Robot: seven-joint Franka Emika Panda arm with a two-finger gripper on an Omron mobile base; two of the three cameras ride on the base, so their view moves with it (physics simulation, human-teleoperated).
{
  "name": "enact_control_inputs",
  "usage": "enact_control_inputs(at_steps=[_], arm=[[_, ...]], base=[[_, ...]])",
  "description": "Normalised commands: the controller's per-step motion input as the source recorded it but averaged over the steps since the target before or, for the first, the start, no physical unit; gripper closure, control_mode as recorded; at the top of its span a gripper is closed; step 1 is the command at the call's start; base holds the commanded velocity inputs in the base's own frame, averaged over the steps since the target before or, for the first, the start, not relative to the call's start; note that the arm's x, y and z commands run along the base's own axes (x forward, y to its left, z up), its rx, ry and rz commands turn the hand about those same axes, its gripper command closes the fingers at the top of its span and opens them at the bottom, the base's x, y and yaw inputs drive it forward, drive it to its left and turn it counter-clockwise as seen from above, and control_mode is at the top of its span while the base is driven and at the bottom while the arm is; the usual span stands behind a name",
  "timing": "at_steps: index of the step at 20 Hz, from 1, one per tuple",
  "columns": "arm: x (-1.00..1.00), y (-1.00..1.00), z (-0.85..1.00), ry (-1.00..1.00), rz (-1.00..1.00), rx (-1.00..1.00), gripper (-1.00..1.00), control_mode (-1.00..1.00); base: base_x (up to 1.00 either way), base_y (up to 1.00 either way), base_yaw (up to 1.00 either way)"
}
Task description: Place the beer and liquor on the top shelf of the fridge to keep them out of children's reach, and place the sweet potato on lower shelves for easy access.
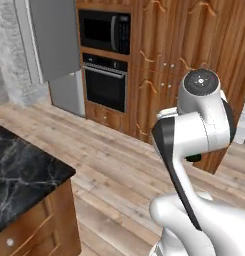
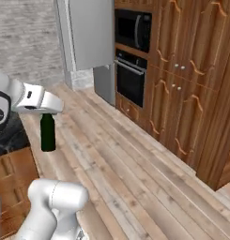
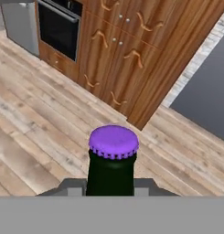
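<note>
**Beer bottle carried across the kitchen floor**

Wood-plank flooring (image 2: 135, 168) runs toward a wall of brown cabinets (image 2: 182, 79), with a built-in oven (image 2: 130, 77) and microwave (image 2: 133, 28) at about 12 o'clock in the right base view. The fridge (image 2: 86, 35) stands at 11 o'clock, grey and well apart from the robot. A black marble counter (image 1: 24, 175) sits at 8 o'clock in the left base view.

The beer (image 2: 47, 131), a slim dark green bottle, hangs upright from the gripper (image 2: 47, 111) at 9 o'clock in the right base view, clear of the floor. The jaws are clamped on its neck, just under the purple cap (image 3: 114, 141), which shows large in the hand view.

Glass like this is likely stiff, smooth and breakable, with most of its weight below the grip, so it may swing or slip if the arm jerks. The neck hold suits an upright carry; setting it down on the top shelf probably calls for a slow, level descent.

The arm is folded, elbow high, with the hand reaching out level to its side.
</note>
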Motion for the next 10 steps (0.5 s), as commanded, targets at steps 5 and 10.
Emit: enact_control_inputs(at_steps=[5, 10], arm=[[0.0, 0.0, 0.0, 0.0, 0.0, 0.0, 1.0, 1.0], [0.0, 0.0, 0.0, 0.0, 0.0, 0.0, 1.0, 1.0]], base=[[0.83, -0.7, -0.33], [0.9, -0.67, 0.18]])
